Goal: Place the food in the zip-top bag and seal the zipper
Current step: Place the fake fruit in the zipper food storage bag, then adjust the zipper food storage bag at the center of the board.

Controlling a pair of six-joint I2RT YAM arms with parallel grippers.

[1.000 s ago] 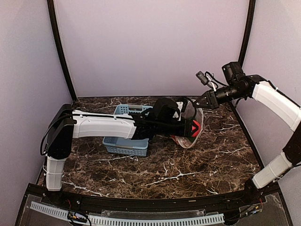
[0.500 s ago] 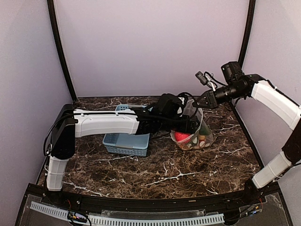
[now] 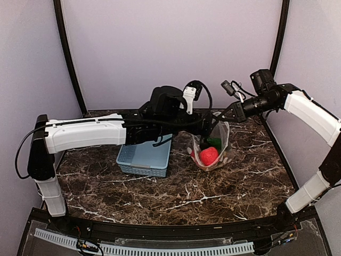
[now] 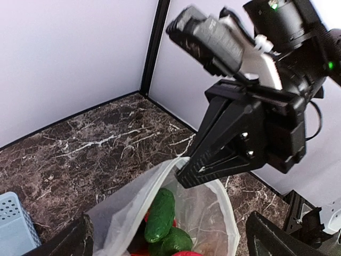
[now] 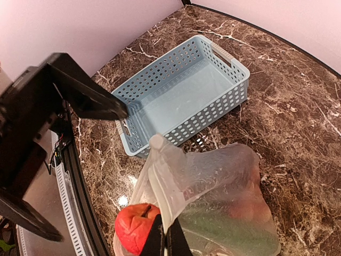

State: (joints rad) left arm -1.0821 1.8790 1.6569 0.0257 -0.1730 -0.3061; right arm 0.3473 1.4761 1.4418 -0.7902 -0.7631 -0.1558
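Hold right gripper (image 5: 164,237) pinched on the zip-top bag (image 3: 214,140) rim, with the food (image 3: 209,155) inside, at 3 o'clock from the basket (image 3: 145,158); lower wide-spread left gripper (image 4: 169,226) onto the zipper (image 5: 155,184) at 7 o'clock of this pinch, then slide slowly

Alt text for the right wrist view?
The right gripper pinches the rim of the clear zip-top bag, which holds red and green toy food. Beyond it, a light-blue basket sits on the marble table; the left gripper stands open at left.
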